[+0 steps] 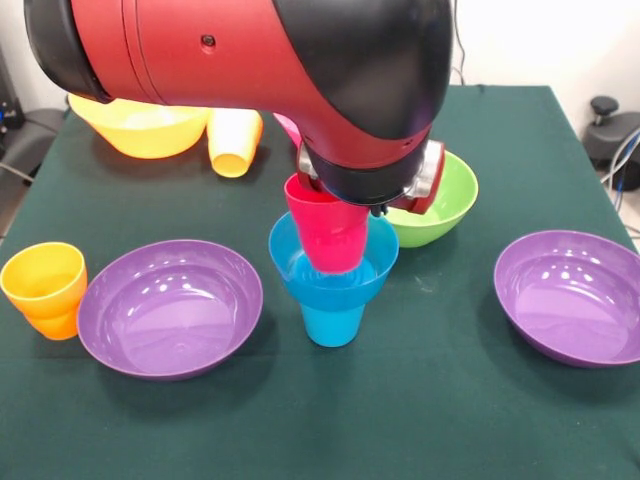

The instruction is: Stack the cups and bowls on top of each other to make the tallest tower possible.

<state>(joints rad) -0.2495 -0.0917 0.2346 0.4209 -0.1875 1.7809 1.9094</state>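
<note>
A blue cup (332, 322) stands at the table's middle with the small blue bowl (300, 262) sitting on it. A red cup (325, 232) stands, slightly tilted, inside that bowl, its rim right under my arm's wrist (372, 172). The wrist hides my gripper, so its hold on the red cup cannot be made out. The lime green bowl (447, 205) rests on the table just behind and to the right of this stack.
Two purple bowls sit in front, one on the left (170, 305) and one on the right (572, 297). An orange cup (44, 288) stands at the left edge. At the back left are the orange-yellow bowl (140, 125), a yellow cup (235, 142) and a sliver of the pink bowl (288, 128).
</note>
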